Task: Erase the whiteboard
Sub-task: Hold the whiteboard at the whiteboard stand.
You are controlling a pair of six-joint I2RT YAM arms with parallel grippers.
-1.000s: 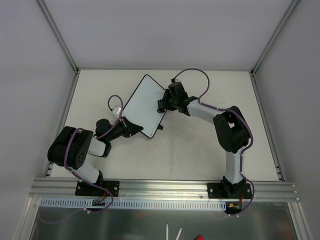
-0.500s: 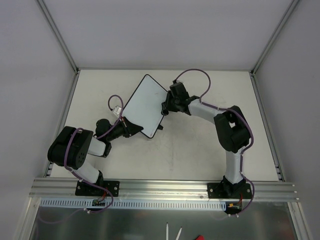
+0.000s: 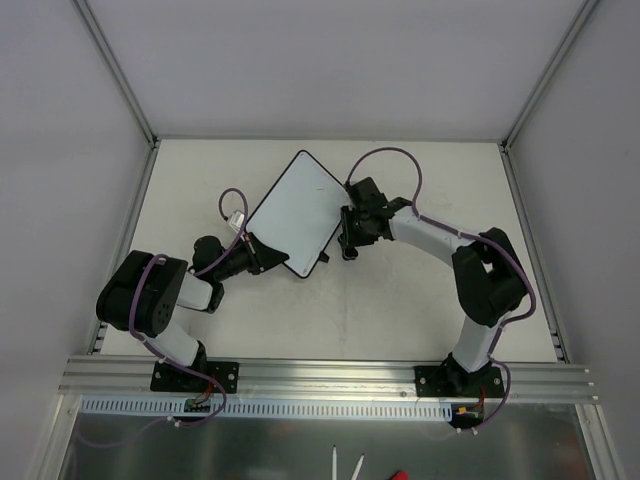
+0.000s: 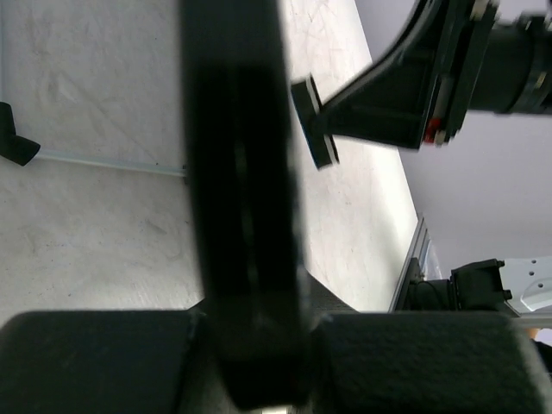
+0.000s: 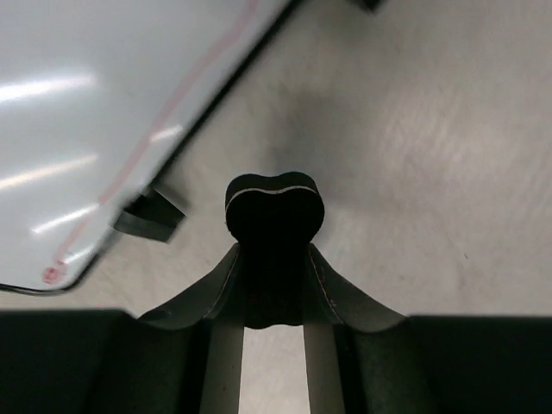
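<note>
The whiteboard [image 3: 295,208] lies tilted on the table, and its face looks white from above. My left gripper [image 3: 262,254] is shut on its near left edge. In the left wrist view that edge is a dark bar [image 4: 237,172] rising between the pads [image 4: 95,362]. My right gripper [image 3: 348,238] hovers just off the board's right side, shut on the small black eraser [image 5: 274,216]. The right wrist view shows the whiteboard [image 5: 95,95] at upper left. A faint red line [image 5: 172,116] runs along its edge, and a red dot [image 5: 53,274] sits near the corner.
One black foot [image 5: 151,216] sticks out under the board's edge, close to the eraser. Another foot [image 3: 318,262] shows farther up the board's right edge. Grey walls with metal posts [image 3: 120,75] enclose the pale table [image 3: 400,310]. An aluminium rail [image 3: 330,378] runs along the near edge.
My right gripper with the eraser has slid off the board's right edge, toward the near right. The board has shifted slightly. The left gripper holds still.
</note>
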